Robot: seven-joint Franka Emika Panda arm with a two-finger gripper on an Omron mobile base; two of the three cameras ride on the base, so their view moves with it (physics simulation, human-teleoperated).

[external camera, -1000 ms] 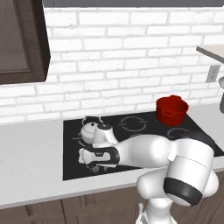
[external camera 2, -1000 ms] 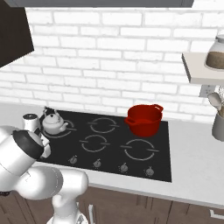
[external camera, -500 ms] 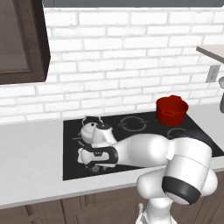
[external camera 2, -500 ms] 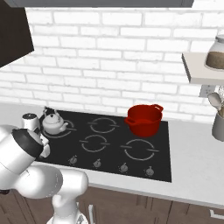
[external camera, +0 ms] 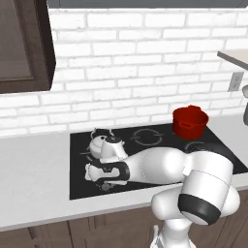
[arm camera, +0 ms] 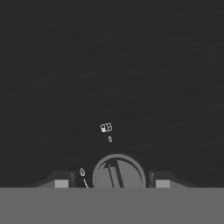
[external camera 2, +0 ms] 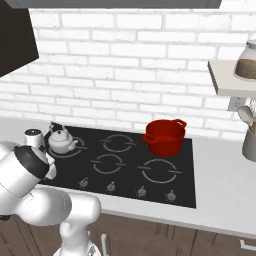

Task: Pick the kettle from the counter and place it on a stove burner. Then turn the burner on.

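Even, flat rendered light; soft shadows.

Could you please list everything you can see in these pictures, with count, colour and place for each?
kettle: one, silvery white, on the rear left ring of the cooktop.
pot: one, red, at the rear right of the cooktop.
cooktop: one, black glass with grey rings, set into the counter.
knobs: five, grey, in a row along the cooktop's front edge; one knob sits between the claw's tips.
counter: one, pale grey, either side of the cooktop.
wall: white brick, behind the counter.
shelf: one, pale, upper right, carrying a jar.
utensil holder: one, grey, far right.
claw: one, dark tips straddling the knob.
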